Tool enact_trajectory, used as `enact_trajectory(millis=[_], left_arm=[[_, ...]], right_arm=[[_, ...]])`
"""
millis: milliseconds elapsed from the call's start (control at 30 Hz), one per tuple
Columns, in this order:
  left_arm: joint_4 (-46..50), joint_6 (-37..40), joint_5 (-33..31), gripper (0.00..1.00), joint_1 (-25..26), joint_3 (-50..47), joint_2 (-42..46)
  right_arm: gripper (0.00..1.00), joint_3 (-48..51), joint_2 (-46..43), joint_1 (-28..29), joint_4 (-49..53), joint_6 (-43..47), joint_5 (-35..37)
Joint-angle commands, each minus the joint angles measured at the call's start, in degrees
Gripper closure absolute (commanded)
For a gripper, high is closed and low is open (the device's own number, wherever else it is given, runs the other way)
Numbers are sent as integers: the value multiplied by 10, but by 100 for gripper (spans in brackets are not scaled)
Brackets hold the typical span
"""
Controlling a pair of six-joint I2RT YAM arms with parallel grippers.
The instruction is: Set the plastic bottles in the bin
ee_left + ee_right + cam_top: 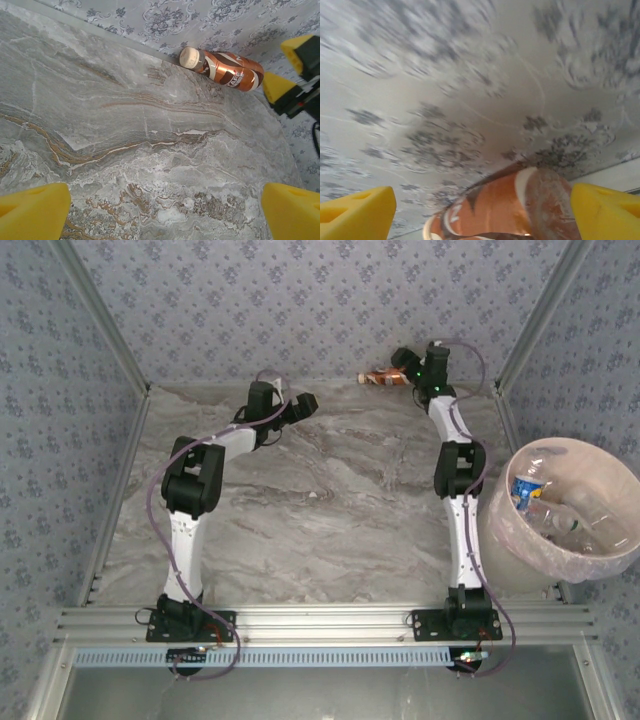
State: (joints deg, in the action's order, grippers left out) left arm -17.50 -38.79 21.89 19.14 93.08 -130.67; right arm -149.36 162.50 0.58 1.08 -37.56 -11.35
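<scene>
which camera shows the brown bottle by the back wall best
Left wrist: the brown bottle lies whole and sharp, cap and label visible. Top external shows the bottle tiny; right wrist shows a blurred part.

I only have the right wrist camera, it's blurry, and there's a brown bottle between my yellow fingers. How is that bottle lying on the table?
Observer: The brown bottle lies on its side along the back wall, cream cap pointing away from the right gripper.
Operator: Where's the bin from there?
Observer: The bin stands at the right, near the right arm's base, with bottles already inside.
Operator: And the left arm?
Observer: The left gripper hangs open over bare table, left of the bottle.
</scene>
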Motion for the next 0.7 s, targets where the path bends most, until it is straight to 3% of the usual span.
enact_trajectory(millis=[0, 167, 333, 667], left_arm=[[9, 15, 5, 2, 2, -2, 3], [24, 15, -2, 2, 2, 14, -10], [43, 3, -29, 2, 1, 25, -18], [113, -30, -78, 2, -1, 102, -45]], right_arm=[[7, -22, 32, -4, -12, -17, -40], [7, -15, 32, 8, -77, -3, -161], [7, 21, -4, 29, -86, 55, -215], [7, 25, -25, 101, -82, 58, -353]])
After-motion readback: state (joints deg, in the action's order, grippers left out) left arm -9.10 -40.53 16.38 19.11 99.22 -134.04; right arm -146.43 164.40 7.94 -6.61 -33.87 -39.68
